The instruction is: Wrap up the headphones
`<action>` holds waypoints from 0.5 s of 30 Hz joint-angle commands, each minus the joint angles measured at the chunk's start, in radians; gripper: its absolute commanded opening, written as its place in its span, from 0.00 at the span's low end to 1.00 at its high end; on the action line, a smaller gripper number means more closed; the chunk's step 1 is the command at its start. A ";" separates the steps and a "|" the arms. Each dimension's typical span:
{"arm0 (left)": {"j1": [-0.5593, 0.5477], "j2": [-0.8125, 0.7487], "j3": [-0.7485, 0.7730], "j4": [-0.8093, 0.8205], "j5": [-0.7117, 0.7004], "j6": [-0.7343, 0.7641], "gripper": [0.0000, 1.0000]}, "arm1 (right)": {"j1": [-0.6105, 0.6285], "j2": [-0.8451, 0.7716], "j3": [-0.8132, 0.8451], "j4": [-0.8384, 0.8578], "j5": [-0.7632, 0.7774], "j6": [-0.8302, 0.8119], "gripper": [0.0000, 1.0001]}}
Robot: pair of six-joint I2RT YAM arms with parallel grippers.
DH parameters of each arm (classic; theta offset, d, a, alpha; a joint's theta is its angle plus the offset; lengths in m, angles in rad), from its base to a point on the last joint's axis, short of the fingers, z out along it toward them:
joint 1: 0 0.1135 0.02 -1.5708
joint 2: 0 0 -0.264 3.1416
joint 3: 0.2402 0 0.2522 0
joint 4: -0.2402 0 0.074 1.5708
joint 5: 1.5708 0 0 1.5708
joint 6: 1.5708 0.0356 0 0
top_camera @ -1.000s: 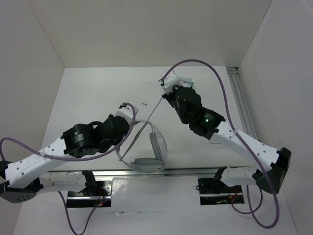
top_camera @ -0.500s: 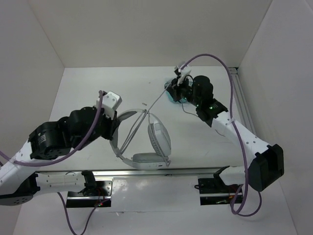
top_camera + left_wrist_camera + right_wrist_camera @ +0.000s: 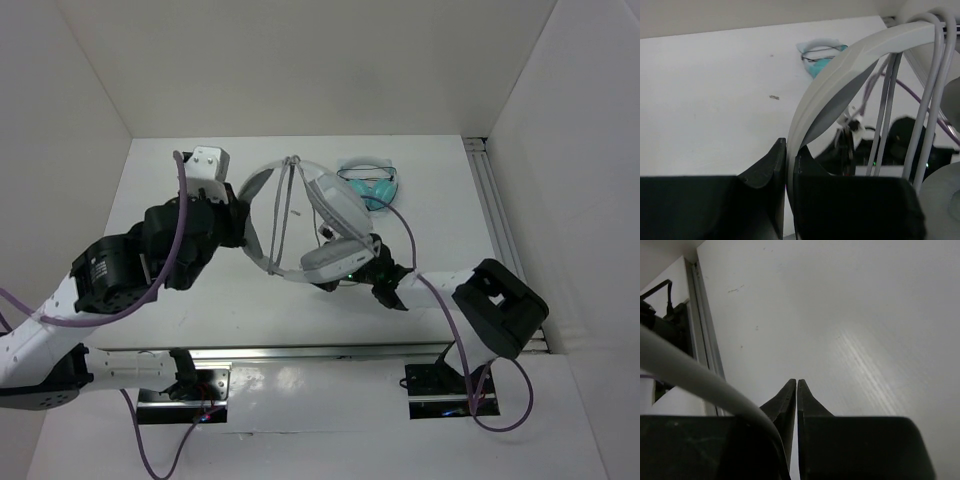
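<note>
**Left hand** [image 3: 790,161]: clenched on the headphones [image 3: 322,212]. In the left wrist view, both fingers press against the middle of the wide headband [image 3: 840,65], which rises from between them and arches to the upper right.

**Headphones:** held clear of the bench [image 3: 170,180] near its centre, between the two arms. The oblong earcups [image 3: 326,259] hang on the side towards the right arm. Several strands of the thin grey cable [image 3: 926,100] pass over the top of the headband and run down across it.

**Right hand** [image 3: 797,389]: clenched, with only a hairline slit between the fingers and the grey cable running into it. It points at bare bench. In the top view it lies low under the earcups, mostly hidden.

**Other items:** teal headphones [image 3: 370,182] rest on the bench behind the lifted set, apart from it.
</note>
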 commanded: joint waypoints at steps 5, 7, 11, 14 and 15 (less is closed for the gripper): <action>0.000 0.078 0.130 0.116 -0.457 -0.152 0.00 | 0.065 0.045 -0.148 0.323 -0.011 0.076 0.14; 0.000 0.130 0.182 0.105 -0.500 -0.129 0.00 | 0.078 0.057 -0.185 0.358 -0.011 0.086 0.14; 0.110 0.180 0.231 0.105 -0.495 -0.119 0.00 | 0.099 0.085 -0.254 0.427 -0.011 0.095 0.14; 0.235 0.230 0.275 0.096 -0.424 -0.095 0.00 | 0.121 0.096 -0.302 0.473 0.012 0.105 0.12; 0.265 0.243 0.275 0.096 -0.377 -0.095 0.00 | 0.133 0.096 -0.313 0.483 0.021 0.105 0.09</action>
